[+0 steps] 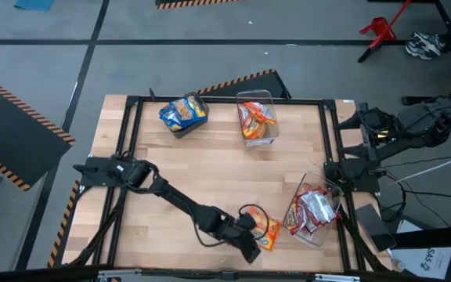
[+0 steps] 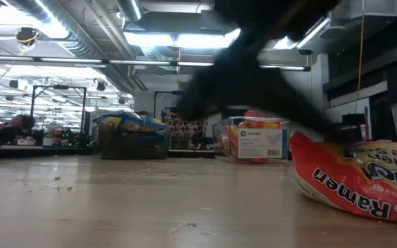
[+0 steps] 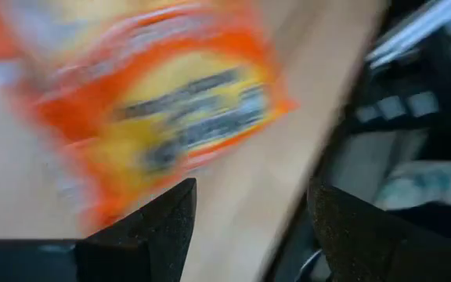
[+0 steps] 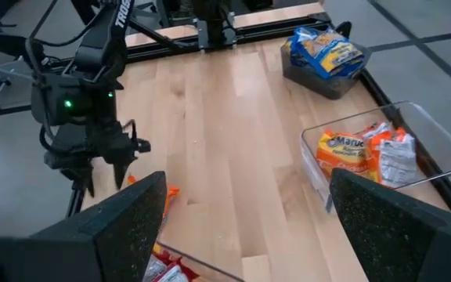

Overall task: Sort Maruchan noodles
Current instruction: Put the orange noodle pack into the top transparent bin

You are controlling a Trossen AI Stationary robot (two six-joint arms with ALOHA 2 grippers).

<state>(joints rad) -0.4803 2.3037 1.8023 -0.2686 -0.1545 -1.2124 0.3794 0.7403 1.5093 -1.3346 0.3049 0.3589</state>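
Orange noodle packet (image 1: 270,232) lay loose on the tabletop (image 1: 202,164); the left gripper (image 3: 245,227) hovered above it, jaws spread. Next, I judged: descend, pinch it, carry it to the far orange bin (image 1: 257,117). The right gripper (image 4: 241,227) waited, jaws spread.

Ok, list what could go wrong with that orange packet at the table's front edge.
1. The orange packet lies close to the table's front edge; a nudge from the open left hand hovering over it might push it off.
2. It lies flat and shiny, so the fingers may slip and fail to pinch it.
3. The bin of red packets sits right beside it; a wide swing could bump it. The right hand waits at the table's right edge.
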